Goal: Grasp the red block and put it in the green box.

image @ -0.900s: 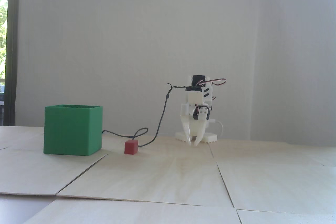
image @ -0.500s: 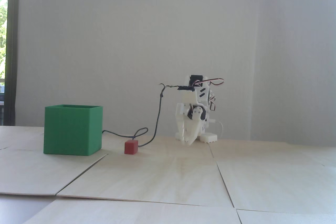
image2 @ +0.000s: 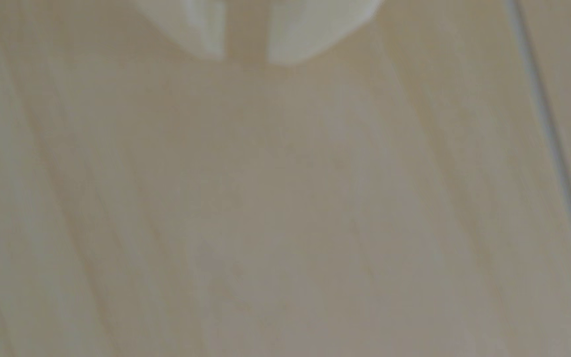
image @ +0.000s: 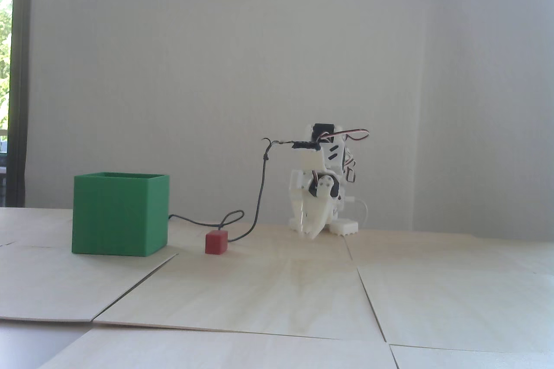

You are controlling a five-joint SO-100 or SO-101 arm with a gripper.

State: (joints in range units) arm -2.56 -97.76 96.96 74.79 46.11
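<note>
Not started yet: my pincer (image: 312,235) hangs slightly parted & empty near the table, next reach left to red block (image: 216,242) beside green box (image: 119,214).

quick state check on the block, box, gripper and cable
red block: on the table, free, just right of the box in the fixed view
green box: upright, top open, inside hidden
gripper: empty, fingertips slightly apart, pointing down near the table
black cable: slack, looped behind the block

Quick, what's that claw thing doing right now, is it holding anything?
Tool: slightly open, a narrow gap between its fingertips, holding nothing; the red block sits apart on the table.
</note>
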